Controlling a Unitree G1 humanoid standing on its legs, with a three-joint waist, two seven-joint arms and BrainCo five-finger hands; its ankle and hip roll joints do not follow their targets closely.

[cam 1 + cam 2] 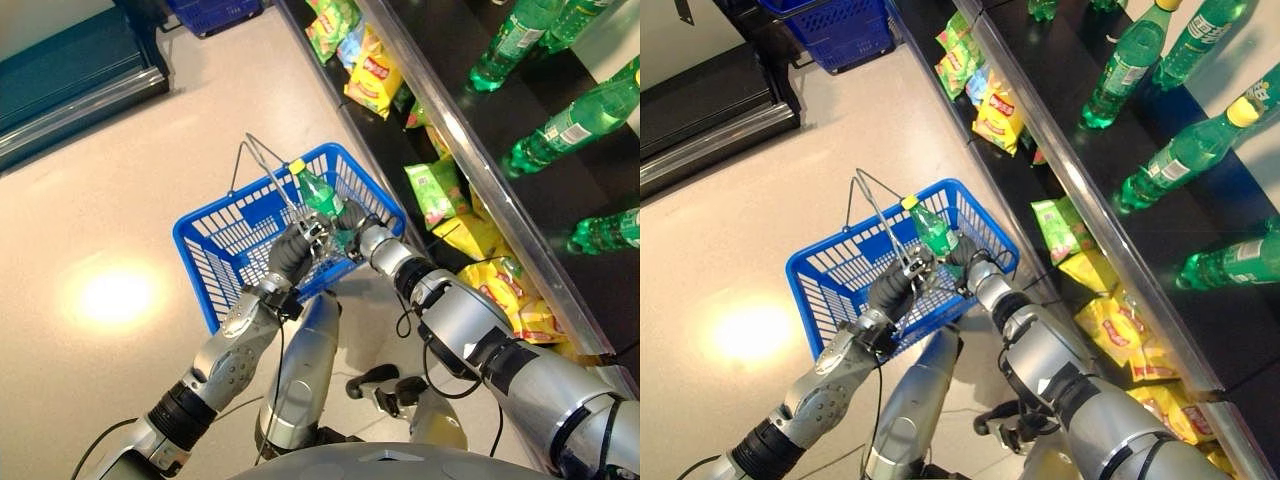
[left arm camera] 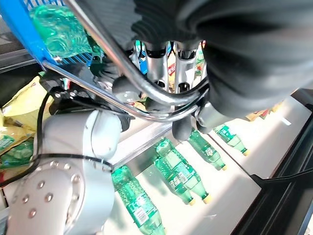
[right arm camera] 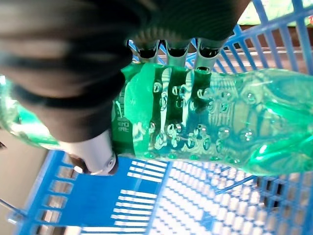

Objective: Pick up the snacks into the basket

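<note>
1 green bottle (image 1: 318, 192), yellow-capped, gripped by right hand (image 1: 350, 222) over blue basket (image 1: 215, 243).

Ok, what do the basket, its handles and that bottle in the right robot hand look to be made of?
Basket: glossy blue moulded plastic, judging by its slotted lattice walls. Handles: thin shiny metal wire, probably chromed steel; left robot hand curls round one. Bottle: clear green plastic, likely PET, with dimpled walls and a yellow cap; right robot hand grips it over the basket.

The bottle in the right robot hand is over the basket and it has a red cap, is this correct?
Not quite: the bottle's cap is yellow, as the left eye view shows. The right robot hand does hold it over the basket.
</note>
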